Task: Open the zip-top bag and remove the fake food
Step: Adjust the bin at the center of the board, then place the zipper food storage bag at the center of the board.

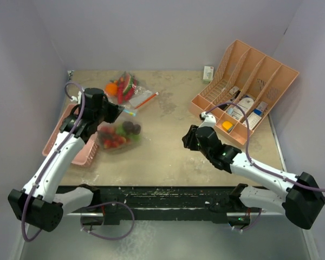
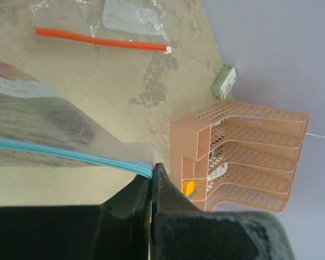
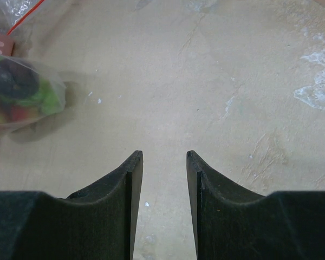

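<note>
- The left gripper (image 2: 153,172) is seen pinched tight on the end of the blue zip strip (image 2: 70,154) of the zip-top bag (image 1: 118,135). That corner is lifted off the table (image 1: 168,146). The mouth is judged to be anchored this way so that its other lip can be pulled away.
- The fake food (image 1: 119,132) (strawberries, plums, a green leaf) is enclosed in that bag and sagging to its low end. The strip appears closed.
- The right gripper (image 3: 164,162) is held well apart to the right of the bag, low over the table. Its jaws are partly parted and empty and are aimed at the bag, so an approach to the free lip is presumed.
- A second bag (image 1: 131,92) with an orange strip is laid just behind it, with more food inside.
</note>
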Controlling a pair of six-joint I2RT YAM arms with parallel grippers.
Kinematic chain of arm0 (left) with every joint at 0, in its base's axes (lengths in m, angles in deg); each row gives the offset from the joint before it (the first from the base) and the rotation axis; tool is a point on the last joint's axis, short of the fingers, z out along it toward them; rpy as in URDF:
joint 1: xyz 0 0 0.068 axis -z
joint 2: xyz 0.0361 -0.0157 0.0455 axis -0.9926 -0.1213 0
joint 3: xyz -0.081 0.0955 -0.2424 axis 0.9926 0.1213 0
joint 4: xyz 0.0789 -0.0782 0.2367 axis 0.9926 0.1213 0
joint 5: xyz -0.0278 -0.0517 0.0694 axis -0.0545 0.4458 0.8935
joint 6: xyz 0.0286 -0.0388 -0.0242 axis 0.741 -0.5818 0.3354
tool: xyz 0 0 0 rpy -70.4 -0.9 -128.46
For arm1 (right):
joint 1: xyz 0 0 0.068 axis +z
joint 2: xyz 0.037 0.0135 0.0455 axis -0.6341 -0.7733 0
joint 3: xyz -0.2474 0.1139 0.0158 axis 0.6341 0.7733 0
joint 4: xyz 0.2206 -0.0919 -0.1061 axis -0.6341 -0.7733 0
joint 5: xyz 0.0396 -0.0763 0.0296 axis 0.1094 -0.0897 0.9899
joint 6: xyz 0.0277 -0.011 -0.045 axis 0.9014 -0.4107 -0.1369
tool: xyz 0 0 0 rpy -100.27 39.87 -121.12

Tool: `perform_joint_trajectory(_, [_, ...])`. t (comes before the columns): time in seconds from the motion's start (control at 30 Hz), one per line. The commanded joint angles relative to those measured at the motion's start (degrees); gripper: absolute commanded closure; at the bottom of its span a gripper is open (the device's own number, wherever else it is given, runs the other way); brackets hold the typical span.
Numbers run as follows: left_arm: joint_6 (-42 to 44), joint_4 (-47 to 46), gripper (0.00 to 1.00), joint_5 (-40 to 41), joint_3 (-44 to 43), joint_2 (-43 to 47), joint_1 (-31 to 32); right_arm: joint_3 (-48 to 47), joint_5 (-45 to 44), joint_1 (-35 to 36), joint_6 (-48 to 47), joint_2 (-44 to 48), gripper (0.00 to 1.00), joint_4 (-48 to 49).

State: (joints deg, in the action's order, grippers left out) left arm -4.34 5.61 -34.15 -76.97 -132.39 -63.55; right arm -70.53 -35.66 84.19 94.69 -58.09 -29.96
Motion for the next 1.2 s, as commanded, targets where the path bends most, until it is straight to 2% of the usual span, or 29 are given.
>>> perform_joint_trajectory(0.0, [3.77,-0.72,1.00,-2.78,-0.38,4.29,-2.31,-1.48,1.68,-0.02,1.23,-1.47,0.59,3.53])
perform_joint_trajectory(0.37, [4.37,-6.79,1.00,-10.44,-1.83,-1.57,-1.70,-2.64,1.57,0.04,0.58,0.69,0.58,1.37])
perform_joint_trajectory(0.57, [3.26,-10.02,1.00,-6.41,-6.29,-8.80,9.30,-2.74,-0.27,-0.05,-2.43,4.71,0.57,0.13])
perform_joint_trajectory(0.77, [1.42,-12.52,0.99,-6.92,-7.07,-14.71,11.62,-2.12,2.48,0.00,-14.00,8.46,0.46,4.92])
perform_joint_trajectory(0.9, [0.36,-14.44,0.95,-8.60,-5.86,-16.00,11.71,-0.26,7.96,-0.01,-21.18,8.94,0.32,12.12])
perform_joint_trajectory(1.03, [0.21,-14.61,0.87,-9.73,-5.82,-16.38,11.96,-0.26,13.77,0.03,-32.79,4.08,0.18,23.06])
perform_joint_trajectory(1.17, [-0.05,-14.36,0.83,-10.87,-5.58,-15.21,11.99,-5.03,15.47,-0.01,-39.85,-6.52,0.15,25.38])
